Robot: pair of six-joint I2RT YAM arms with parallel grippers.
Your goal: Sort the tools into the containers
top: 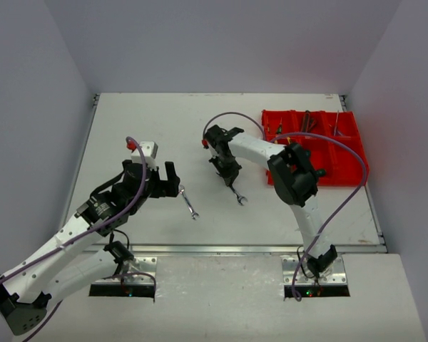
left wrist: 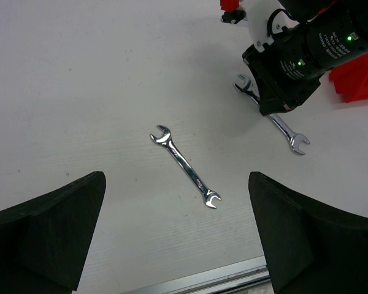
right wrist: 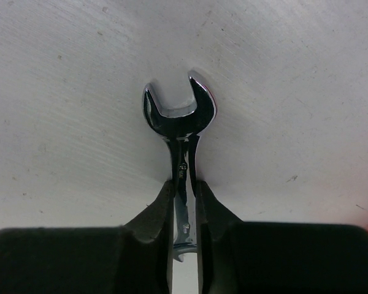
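My white table [top: 143, 121] carries the red bin tray [top: 342, 171] at its far right, with some tools [top: 306, 121] inside, so wrenches belong there. My right gripper [right wrist: 184, 184] pinches nearly closed on a silver open-ended wrench [right wrist: 179, 116] by its shank for carrying, though it may not be lifted yet. My left gripper [top: 170, 178] hangs wide and empty above the second wrench [left wrist: 185, 166], lying mid-table.

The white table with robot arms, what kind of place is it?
Probably a robot lab test bench: a left arm and right arm bolted to the table, plain grey walls boxing it in.
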